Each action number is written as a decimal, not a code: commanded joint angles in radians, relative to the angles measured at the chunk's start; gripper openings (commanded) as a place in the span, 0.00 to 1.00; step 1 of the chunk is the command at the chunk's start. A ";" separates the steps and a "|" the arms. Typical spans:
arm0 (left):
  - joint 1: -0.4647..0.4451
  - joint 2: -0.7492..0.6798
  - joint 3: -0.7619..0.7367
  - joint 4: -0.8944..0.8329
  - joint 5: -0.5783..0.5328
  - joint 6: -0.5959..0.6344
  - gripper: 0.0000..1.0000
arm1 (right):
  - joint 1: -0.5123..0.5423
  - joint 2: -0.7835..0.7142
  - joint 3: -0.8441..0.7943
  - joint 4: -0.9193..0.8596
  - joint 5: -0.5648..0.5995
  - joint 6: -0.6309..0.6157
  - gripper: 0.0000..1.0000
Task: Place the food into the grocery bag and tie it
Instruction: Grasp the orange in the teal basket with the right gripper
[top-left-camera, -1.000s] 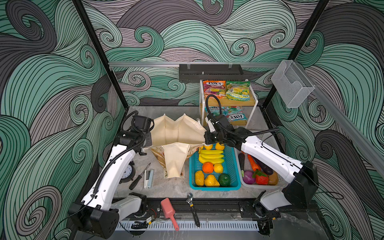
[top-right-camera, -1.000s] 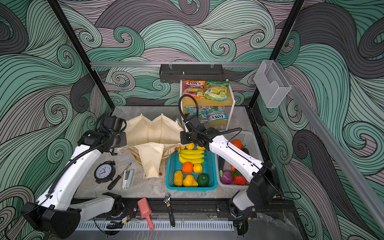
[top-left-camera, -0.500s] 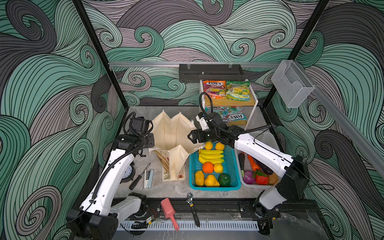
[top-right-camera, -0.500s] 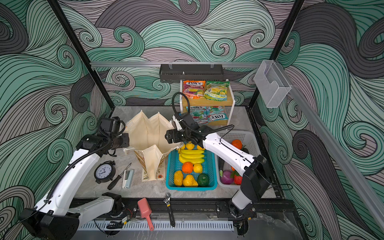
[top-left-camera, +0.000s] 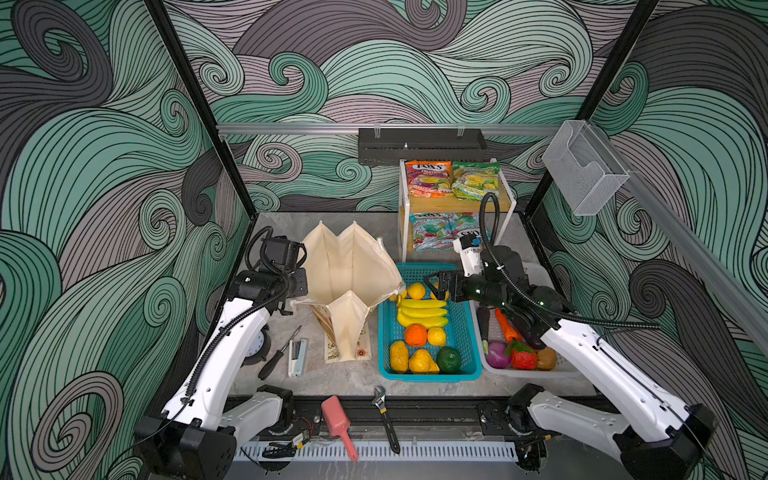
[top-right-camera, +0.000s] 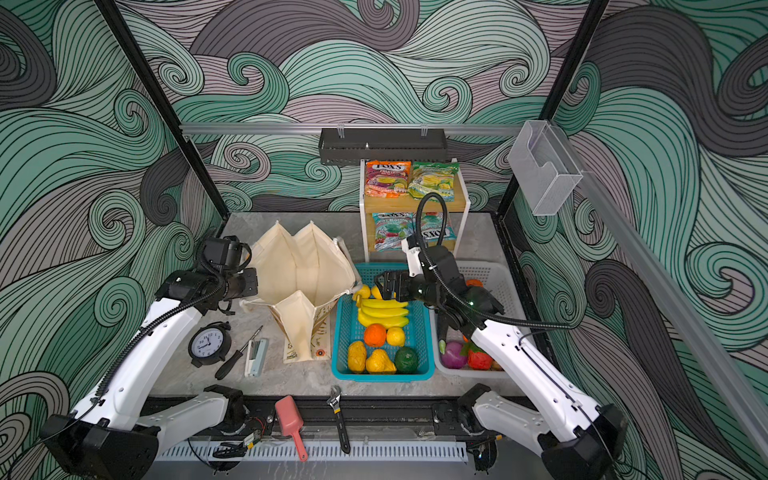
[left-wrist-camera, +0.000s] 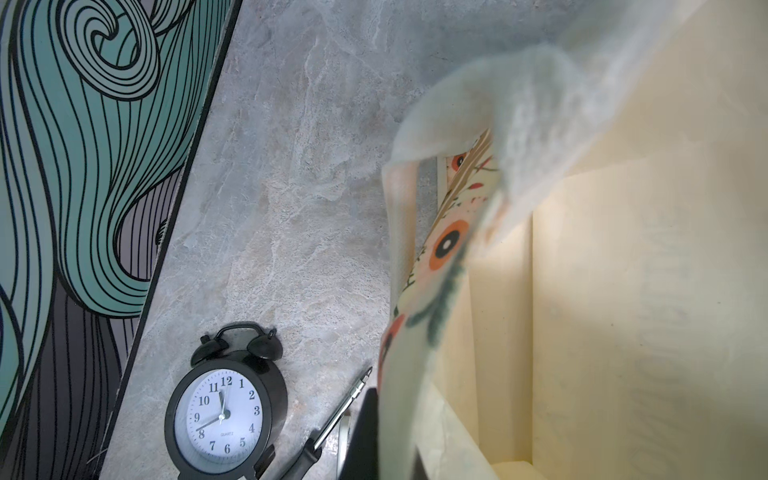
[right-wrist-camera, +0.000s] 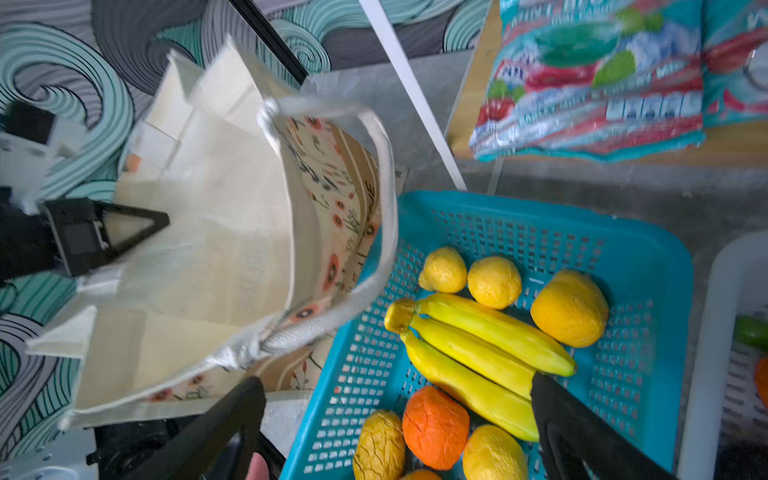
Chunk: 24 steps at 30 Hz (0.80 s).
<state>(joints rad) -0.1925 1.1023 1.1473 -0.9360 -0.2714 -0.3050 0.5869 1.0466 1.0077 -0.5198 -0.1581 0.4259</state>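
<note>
Table (top-left-camera: 316, 376): grey marbled slab.
Fruit (top-left-camera: 415, 334): glossy, in perforated teal basket (top-left-camera: 428, 376).
Grocery bag (top-left-camera: 353, 266): creased cream canvas, beside basket.
Left gripper (top-left-camera: 300, 286): clamped, apparently on bag rim.
Right gripper (top-left-camera: 437, 286): wide, empty, above fruit.
Walls (top-left-camera: 374, 62): printed swirls.

The bag (top-left-camera: 349, 270) stands open left of the bench's middle. The fruit basket (top-left-camera: 428, 376) sits just beside it on the right, and the vegetable basket (top-left-camera: 536, 372) sits beyond that, by the right edge. A small rack (top-left-camera: 457, 203) stands at the back edge behind the baskets, with candy packets (top-left-camera: 428, 178) on both its shelves. A clock (top-right-camera: 206, 344), a screwdriver (top-left-camera: 277, 353) and a stapler (top-left-camera: 298, 357) lie in that order from the left edge toward the bag, while a scoop (top-left-camera: 338, 426) and a wrench (top-left-camera: 384, 415) lie on the rail before the front edge.
</note>
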 joint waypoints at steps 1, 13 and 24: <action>0.007 -0.010 0.041 -0.071 -0.052 0.002 0.00 | 0.003 0.003 -0.077 -0.066 0.001 -0.020 1.00; 0.008 -0.059 -0.033 -0.043 -0.120 -0.011 0.00 | 0.247 0.194 -0.121 -0.044 0.100 -0.062 0.93; 0.018 -0.031 -0.051 -0.025 -0.072 0.006 0.00 | 0.326 0.416 -0.119 0.043 0.184 0.048 0.80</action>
<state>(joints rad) -0.1818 1.0672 1.1023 -0.9642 -0.3511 -0.3038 0.9077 1.4487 0.9024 -0.5278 -0.0097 0.4343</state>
